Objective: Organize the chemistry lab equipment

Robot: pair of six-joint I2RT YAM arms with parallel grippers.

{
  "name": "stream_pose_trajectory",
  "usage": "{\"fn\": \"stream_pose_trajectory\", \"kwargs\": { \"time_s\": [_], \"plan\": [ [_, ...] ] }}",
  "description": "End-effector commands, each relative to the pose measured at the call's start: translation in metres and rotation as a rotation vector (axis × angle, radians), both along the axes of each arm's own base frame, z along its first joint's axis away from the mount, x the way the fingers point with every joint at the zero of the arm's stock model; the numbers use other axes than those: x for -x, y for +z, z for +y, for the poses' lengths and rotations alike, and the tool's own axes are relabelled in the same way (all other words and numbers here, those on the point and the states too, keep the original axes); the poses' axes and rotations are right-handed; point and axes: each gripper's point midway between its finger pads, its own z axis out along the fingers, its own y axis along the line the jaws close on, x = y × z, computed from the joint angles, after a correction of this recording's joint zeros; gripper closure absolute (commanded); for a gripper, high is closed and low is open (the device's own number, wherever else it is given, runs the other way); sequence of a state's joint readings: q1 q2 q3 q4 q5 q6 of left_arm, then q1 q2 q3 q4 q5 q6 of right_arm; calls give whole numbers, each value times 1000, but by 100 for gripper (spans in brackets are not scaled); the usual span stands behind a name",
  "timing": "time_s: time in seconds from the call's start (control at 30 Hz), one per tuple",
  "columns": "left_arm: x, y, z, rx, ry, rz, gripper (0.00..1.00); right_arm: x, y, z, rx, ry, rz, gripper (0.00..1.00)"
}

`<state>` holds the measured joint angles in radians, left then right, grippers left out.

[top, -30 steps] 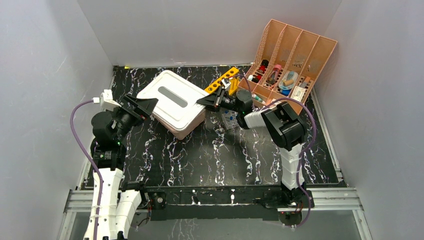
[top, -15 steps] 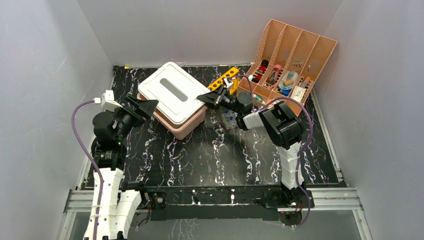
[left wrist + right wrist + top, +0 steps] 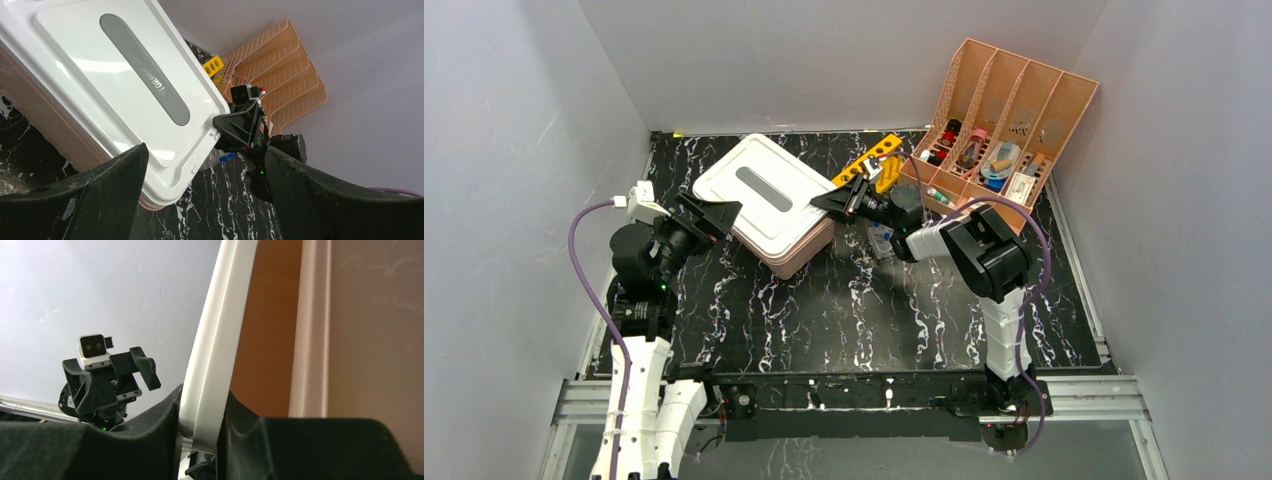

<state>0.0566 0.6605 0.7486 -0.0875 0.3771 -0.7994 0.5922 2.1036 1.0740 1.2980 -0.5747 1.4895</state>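
Note:
A large pink tub [image 3: 799,255] stands at the back left under its white lid [image 3: 759,190]. My right gripper [image 3: 832,200] is shut on the lid's right edge. In the right wrist view the lid's rim [image 3: 215,340] sits between my fingers [image 3: 202,410], with the pink tub wall [image 3: 375,315] beside it. My left gripper [image 3: 724,213] is open and empty at the tub's left corner. In the left wrist view its wide-apart jaws [image 3: 205,150] frame the lid [image 3: 100,75]. No flask, beakers, dishes or tongs can be made out.
A peach four-slot organizer [image 3: 1014,95] stands at the back right with small items in its front ends. A yellow holed rack [image 3: 874,155] lies between it and the tub. A small clear item with blue caps [image 3: 882,238] lies under my right arm.
My right gripper has shifted the lid slightly toward the front and left in the last half second. The left arm has barely moved.

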Motion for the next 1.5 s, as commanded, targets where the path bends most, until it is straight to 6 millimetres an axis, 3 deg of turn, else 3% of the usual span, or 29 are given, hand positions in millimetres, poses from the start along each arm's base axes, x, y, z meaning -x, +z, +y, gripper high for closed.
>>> {"fn": "stream_pose_trajectory", "kwargs": {
  "time_s": [0.0, 0.2, 0.57, 0.63, 0.77, 1.03, 1.13, 1.27, 1.37, 1.47],
  "plan": [
    [4, 10, -1, -22, -8, -41, 15, -1, 33, -3, 0, -64, -115, 60],
    [4, 10, -2, -21, -13, -43, 14, -4, 41, -9, 39, -115, -137, 51],
    [5, 10, -4, -15, -20, -47, 14, -3, 39, -38, 185, -256, -146, 52],
    [4, 9, -6, -4, -26, -46, 14, 0, 51, -48, 218, -298, -186, 51],
    [2, 9, -7, 7, -33, -48, 14, 8, 51, -55, 283, -291, -208, 51],
    [0, 11, -7, 7, -33, -51, 14, 36, 18, -79, 385, -299, -156, 50],
    [-1, 11, -9, 15, -40, -50, 15, 41, 13, -85, 400, -310, -161, 59],
    [-4, 8, -10, 30, -48, -41, 15, 32, 28, -81, 423, -314, -231, 99],
    [-5, 7, -10, 36, -47, -30, 15, 24, 49, -70, 433, -301, -313, 100],
    [-5, 4, -10, 38, -42, -16, 16, 18, 52, -45, 507, -238, -395, 100]
  ]
}}
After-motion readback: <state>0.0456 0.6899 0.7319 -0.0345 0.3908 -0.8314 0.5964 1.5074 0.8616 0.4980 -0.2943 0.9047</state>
